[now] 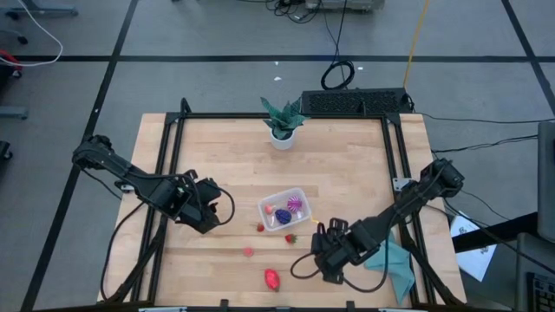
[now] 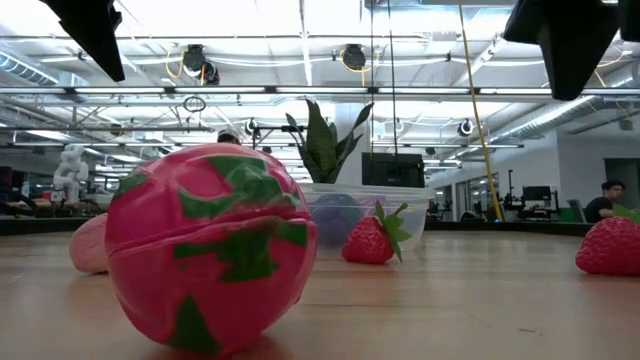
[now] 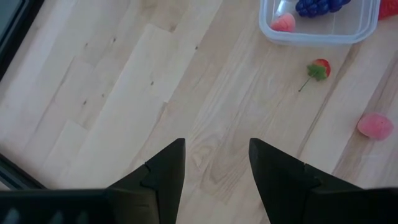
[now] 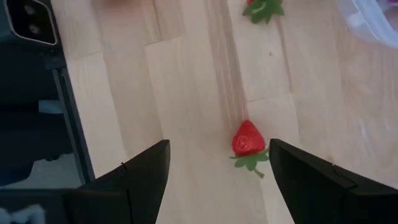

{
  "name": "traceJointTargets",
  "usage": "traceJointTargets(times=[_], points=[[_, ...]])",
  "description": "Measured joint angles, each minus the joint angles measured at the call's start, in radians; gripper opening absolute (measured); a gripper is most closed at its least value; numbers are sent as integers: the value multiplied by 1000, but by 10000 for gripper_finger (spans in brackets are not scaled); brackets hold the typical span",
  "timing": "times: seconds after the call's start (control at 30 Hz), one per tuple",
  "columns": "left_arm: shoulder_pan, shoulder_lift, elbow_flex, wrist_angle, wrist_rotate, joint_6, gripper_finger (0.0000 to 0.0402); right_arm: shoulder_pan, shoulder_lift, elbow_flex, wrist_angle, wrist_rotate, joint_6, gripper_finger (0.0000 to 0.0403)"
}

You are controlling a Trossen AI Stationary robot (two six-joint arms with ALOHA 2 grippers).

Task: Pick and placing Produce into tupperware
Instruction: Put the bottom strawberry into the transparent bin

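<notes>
**Tupperware part filled, fruit left out**

Wooden desk point(image 1: 347, 173) carries the clear tupperware point(image 1: 299, 196) at frame centre, holding purple grapes point(image 1: 296, 205) and some pink fruit. Outside it, I judge four remain: a strawberry point(image 4: 247, 138) between my right hand's point(image 1: 323, 256) open fingers, another point(image 1: 290, 237) nearer, a pink piece point(image 1: 248, 252), a large pink-green fruit point(image 1: 271, 278). My left hand point(image 1: 206, 214) hangs open, empty, left of centre.

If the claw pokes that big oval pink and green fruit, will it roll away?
Probably yes. The pink and green fruit looks oval and touches the wooden table at only a small spot, so a nudge would likely send it rolling. Its skin looks shiny and smooth, so it may slip from a pinch. It seems a firm toy, unlikely to squash.
</notes>
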Motion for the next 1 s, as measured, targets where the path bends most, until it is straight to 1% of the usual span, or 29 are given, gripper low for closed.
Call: traceJointTargets(times=[0.27, 0.33, 0.43, 0.57, 0.67, 0.93, 1.0], points=[[0, 0, 0, 0, 0, 1, 184, -46, 0, 0, -61, -4, 8, 263], [0, 0, 0, 0, 0, 1, 184, -61, 0, 0, -67, -26, 8, 263], [0, 0, 0, 0, 0, 1, 184, -78, 0, -4, -65, -32, 7, 263], [0, 0, 0, 0, 0, 2, 184, -91, -1, -43, -58, -58, 8, 263], [0, 0, 0, 0, 0, 2, 184, -91, -1, -94, -31, -82, 7, 263], [0, 0, 0, 0, 0, -1, 184, -91, -1, -179, 69, -87, -26, 263], [0, 0, 0, 0, 0, -2, 184, -95, -1, -197, 103, -111, -32, 263]])
